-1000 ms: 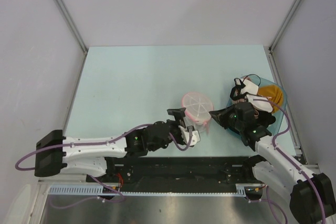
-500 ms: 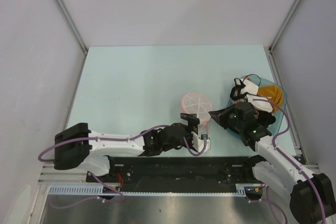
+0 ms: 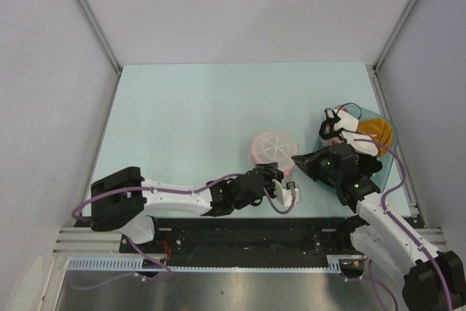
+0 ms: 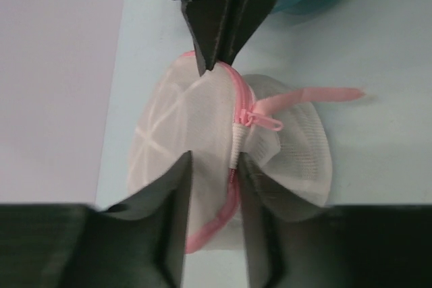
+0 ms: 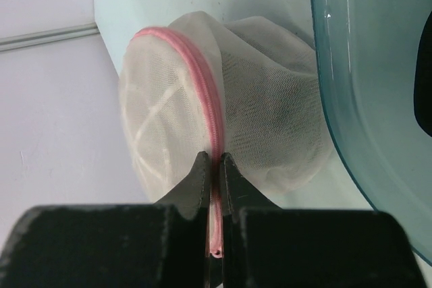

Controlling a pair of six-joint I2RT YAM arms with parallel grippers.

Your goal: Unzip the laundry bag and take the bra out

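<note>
**Jaws at the zip seam: right one clamped, left one straddling**

Your right gripper [image 5: 214, 158] has its two black fingers pressed together on the pink zip seam [image 5: 204, 85] of the laundry bag [image 5: 165, 106], with only the thin pink band between the tips. Your left gripper [image 4: 213, 160] stands with a narrow gap. Its dark, wedge-shaped fingers [image 4: 177, 187] sit on either side of the same seam at the opposite end of the bag. From its wrist view you cannot tell whether the pads press the mesh or only flank it.

Just beyond the left fingertips you have the zip pull [image 4: 260, 121], a small pink tab lying flat on the mesh beside the seam, near the fingers but apart from both. A longer pink ribbon [image 4: 317, 94] sticks out from the bag into the air.

The bag is fine white mesh that you can see through. It has two rounded dome halves that meet at the pink seam running between your grippers. One half is taut and shows pale ribs spread like spokes, while the other is softer and creased. You cannot make out what is inside it.

It is held up over the pale blue-green table [image 3: 189, 114], close to the near edge and right of the middle. It hangs just beside the smooth, translucent teal basin [image 5: 378, 99] at the right edge, and you cannot tell whether mesh and basin touch. An orange cloth [image 3: 380, 130] lies in that basin.
</note>
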